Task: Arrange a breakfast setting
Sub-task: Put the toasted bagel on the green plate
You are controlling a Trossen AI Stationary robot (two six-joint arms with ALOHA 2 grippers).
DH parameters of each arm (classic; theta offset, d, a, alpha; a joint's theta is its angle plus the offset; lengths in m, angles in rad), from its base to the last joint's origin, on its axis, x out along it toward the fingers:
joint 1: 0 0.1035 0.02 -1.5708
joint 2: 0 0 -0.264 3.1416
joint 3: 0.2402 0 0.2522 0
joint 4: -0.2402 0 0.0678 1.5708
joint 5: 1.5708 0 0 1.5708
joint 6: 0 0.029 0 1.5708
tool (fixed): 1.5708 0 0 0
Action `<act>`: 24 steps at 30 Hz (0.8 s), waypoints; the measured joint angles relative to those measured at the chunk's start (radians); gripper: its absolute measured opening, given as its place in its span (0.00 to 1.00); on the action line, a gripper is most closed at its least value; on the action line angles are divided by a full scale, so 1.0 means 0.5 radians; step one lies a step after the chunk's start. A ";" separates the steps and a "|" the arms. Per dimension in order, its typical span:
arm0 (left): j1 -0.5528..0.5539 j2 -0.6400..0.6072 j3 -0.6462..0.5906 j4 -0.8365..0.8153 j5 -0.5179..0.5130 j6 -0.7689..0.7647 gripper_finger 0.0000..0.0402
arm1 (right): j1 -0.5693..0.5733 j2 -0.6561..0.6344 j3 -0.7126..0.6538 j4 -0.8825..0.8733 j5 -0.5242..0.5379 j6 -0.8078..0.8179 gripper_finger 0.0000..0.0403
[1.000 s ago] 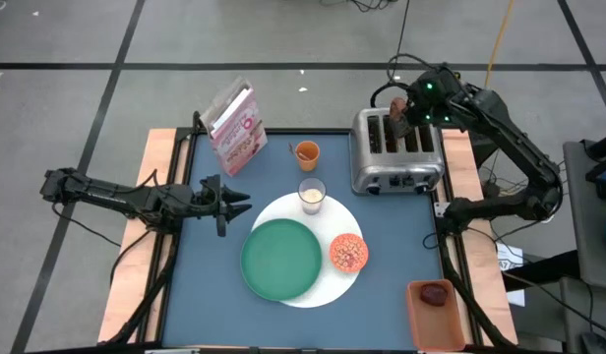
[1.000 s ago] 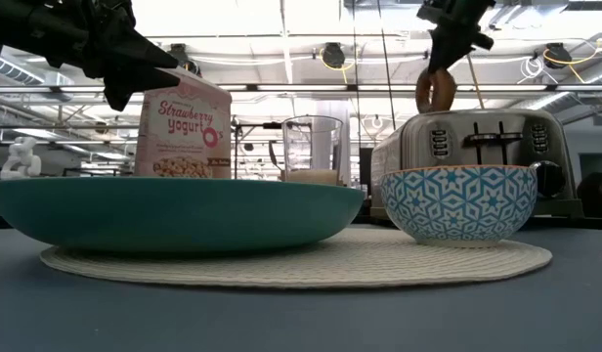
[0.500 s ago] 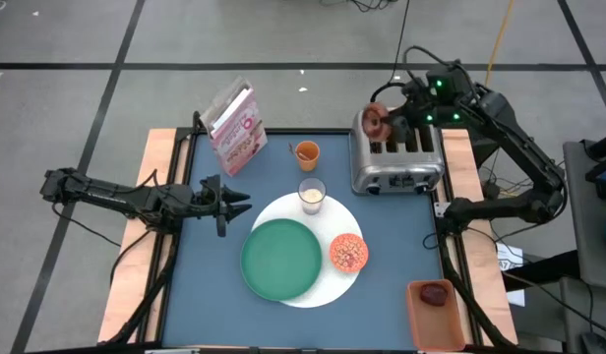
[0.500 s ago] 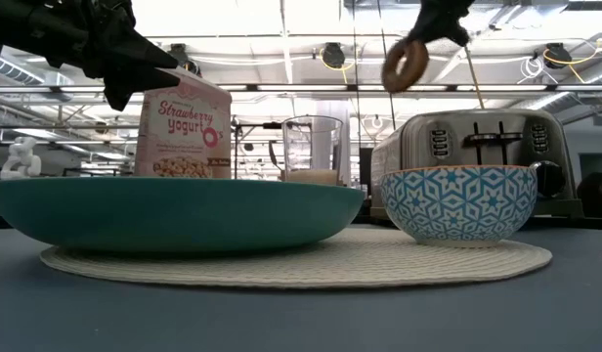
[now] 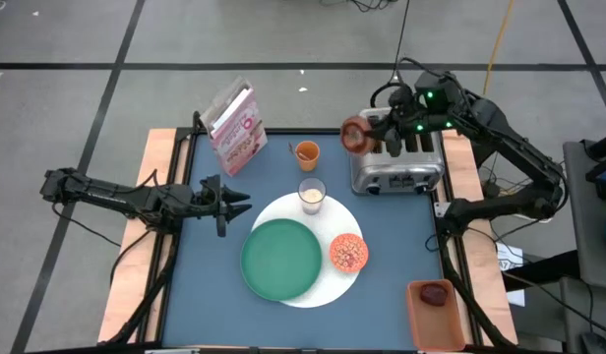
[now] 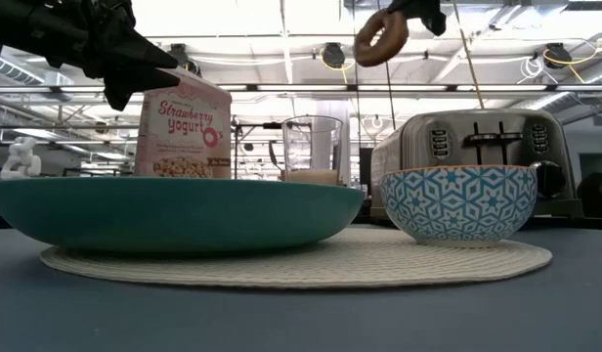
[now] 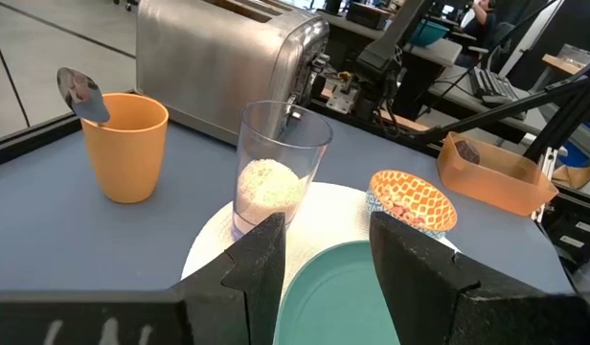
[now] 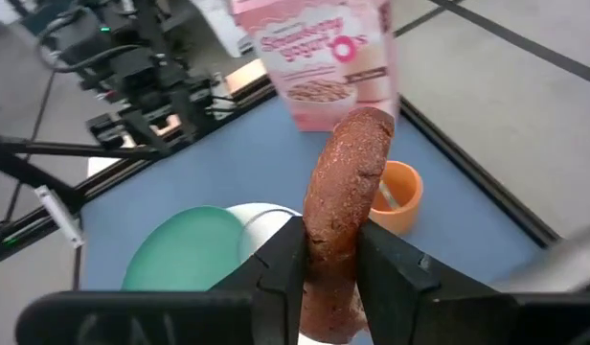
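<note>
The brown bagel (image 5: 355, 135) hangs in the air by the toaster's left end, with my right gripper (image 5: 372, 132) shut on it. On the blue table the green plate (image 5: 281, 259) and the small orange bowl (image 5: 348, 252) rest on the white disc (image 5: 333, 287). The milk glass (image 5: 312, 194) stands at the disc's far edge. Behind it the orange cup (image 5: 306, 152) holds the metal spoon (image 7: 79, 89), and the pink cereal box (image 5: 236, 128) stands at the far left. The dark-red fruit (image 5: 435, 293) lies in an orange tray. My left gripper (image 5: 239, 204) hovers open left of the glass. My right gripper pinches the bagel between its two fingers (image 8: 391, 261), one on each flat face (image 8: 326, 251) of the ring. The fingers come from the table's right, slanting down. The bagel stands on edge, tilted, lifted clear of toaster and table (image 6: 382, 37).
A silver toaster (image 5: 396, 157) stands at the table's far right, below and right of the bagel. The orange tray (image 5: 436, 315) sits just inside the near right corner. Wooden rails (image 5: 163, 167) border the blue table on the left and right.
My right gripper has drawn the bagel up out of the toaster and carried it toward the table's left, past the toaster's left end. It has turned as it went. The bagel, upright over the slots a second ago, now hangs tilted and higher.
</note>
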 joint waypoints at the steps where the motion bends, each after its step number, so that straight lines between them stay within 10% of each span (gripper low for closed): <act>1: 0.000 0.000 0.000 0.000 0.000 0.000 0.40 | 0.029 0.006 0.000 0.019 0.000 0.007 0.19; 24: 0.000 0.000 0.000 -0.008 0.000 -0.005 0.40 | 0.951 0.435 0.001 0.557 0.003 0.050 0.19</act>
